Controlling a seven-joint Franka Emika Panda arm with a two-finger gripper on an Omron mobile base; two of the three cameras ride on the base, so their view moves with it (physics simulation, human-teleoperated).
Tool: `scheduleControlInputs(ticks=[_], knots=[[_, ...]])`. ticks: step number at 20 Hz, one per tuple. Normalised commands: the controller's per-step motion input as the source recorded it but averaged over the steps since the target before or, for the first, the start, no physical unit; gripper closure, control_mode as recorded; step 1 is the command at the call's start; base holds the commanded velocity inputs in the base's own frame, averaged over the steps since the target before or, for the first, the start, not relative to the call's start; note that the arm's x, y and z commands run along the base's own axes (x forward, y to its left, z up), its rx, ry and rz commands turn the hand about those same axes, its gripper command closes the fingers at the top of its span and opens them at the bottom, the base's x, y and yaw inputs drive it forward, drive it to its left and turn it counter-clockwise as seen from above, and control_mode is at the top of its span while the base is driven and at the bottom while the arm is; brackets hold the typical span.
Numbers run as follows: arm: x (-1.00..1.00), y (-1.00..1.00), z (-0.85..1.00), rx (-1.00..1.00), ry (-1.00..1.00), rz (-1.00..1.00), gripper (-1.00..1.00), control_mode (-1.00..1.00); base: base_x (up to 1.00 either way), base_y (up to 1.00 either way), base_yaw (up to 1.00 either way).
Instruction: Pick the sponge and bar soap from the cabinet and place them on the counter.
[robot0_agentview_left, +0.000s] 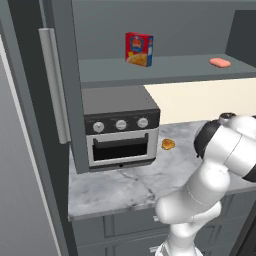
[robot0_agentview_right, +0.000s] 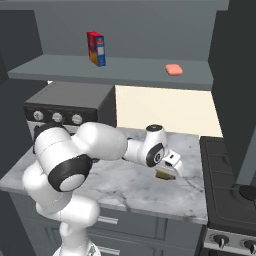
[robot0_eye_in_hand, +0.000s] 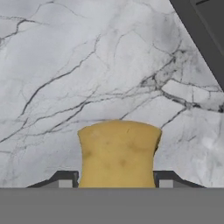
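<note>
I have the gripper (robot0_eye_in_hand: 118, 181) clenched on the sponge (robot0_eye_in_hand: 118, 153), its sides pinched in between the fingertips (robot0_eye_in_hand: 65, 180), low over the counter (robot0_eye_in_hand: 65, 65) near the stove (robot0_agentview_right: 230, 170). The bar soap (robot0_agentview_right: 173, 69) lies on the cabinet (robot0_agentview_right: 120, 30) shelf, well right of the red box (robot0_agentview_right: 96, 48).

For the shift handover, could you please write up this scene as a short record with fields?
gripper: shut on the sponge, low over the counter
sponge: pinched between the fingers, waist squeezed in; contact with the counter cannot be told
bar soap: on the cabinet shelf, right part
red box: upright on the shelf, left of the soap
toaster oven: on the counter, under the shelf
orange lump: on the counter beside the oven
</note>
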Motion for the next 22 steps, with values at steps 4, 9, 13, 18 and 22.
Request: scheduleControlInputs(ticks=[4,9,13,18,22], knots=[[0.15,-0.11,-0.2,0.0,0.0,0.0,1.0,-1.0,0.0,0.0,0.0],[0.1,-0.04,-0.12,0.01,0.0,0.0,1.0,-1.0,0.0,0.0,0.0],[0.07,-0.02,-0.08,0.01,0.0,0.0,1.0,-1.0,0.0,0.0,0.0],[0.05,0.0,-0.04,0.0,0.0,0.0,-1.0,-1.0,0.0,0.0,0.0],[0.01,-0.01,0.0,0.0,0.0,0.0,-1.0,-1.0,0.0,0.0,0.0]])
